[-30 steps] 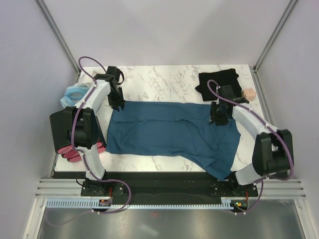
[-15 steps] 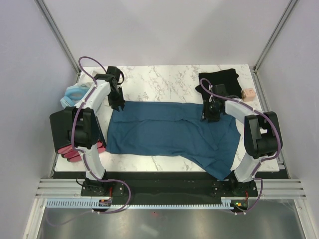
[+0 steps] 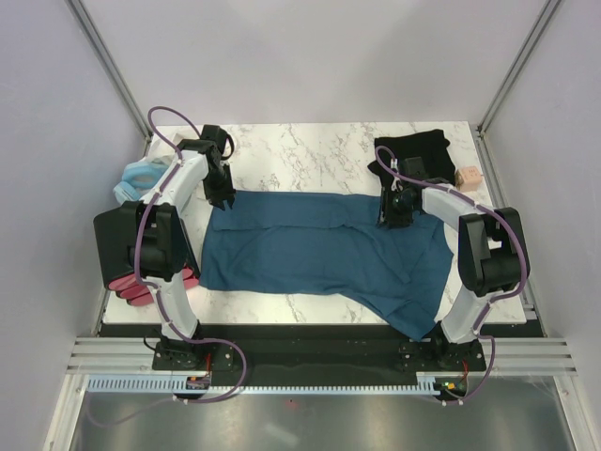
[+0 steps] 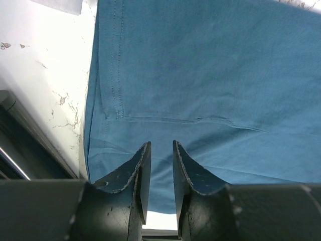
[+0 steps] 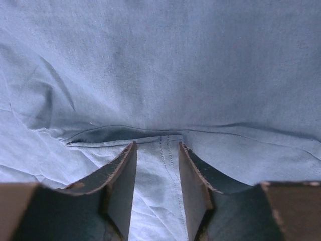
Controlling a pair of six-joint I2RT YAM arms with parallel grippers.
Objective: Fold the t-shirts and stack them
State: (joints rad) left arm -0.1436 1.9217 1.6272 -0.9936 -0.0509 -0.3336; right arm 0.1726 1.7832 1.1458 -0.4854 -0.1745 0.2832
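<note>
- Bench [image 3: 310,150]: white marble top; both arms reach over it from the near edge.
- Teal t-shirt [image 3: 319,249]: you have it spread flat across the middle of the bench. Its near right part hangs toward the near edge.
- Black t-shirt [image 3: 413,152]: lies bunched at the far right corner, apart from the teal one.
- Left tool [image 4: 160,146]: sits at the far left corner of the teal t-shirt. The jaws are almost together with teal cloth showing in the slit. No cloth is pinched.
- Right tool [image 5: 157,145]: sits on the far right part of the teal t-shirt. The jaws stand apart, with a stitched hem and a small fold lying between the tips, and nothing is gripped.
- Pale blue item [image 3: 139,177]: at the far left edge.
- Pink objects [image 3: 131,284]: at the near left edge.
- Small pink cube [image 3: 467,176]: just right of the black t-shirt.
</note>
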